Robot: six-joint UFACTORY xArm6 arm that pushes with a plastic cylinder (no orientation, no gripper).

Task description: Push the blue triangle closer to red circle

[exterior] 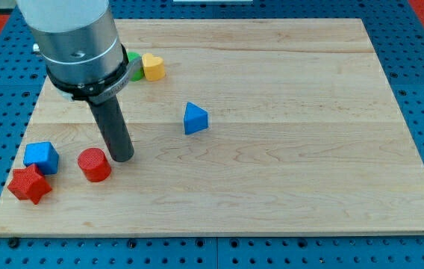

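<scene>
We find no text, label, brand, number or sign that can be read anywhere in the frame; the blocks, the wooden board and the arm's housing at the upper left all show plain surfaces.

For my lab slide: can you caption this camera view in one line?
My tip rests just right of the red circle, with the blue triangle apart toward the view's upper right.

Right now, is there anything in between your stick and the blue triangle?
No. In the camera view, only bare wood lies between my tip and the blue triangle. The red circle sits on my tip's other side, toward the view's left.
</scene>
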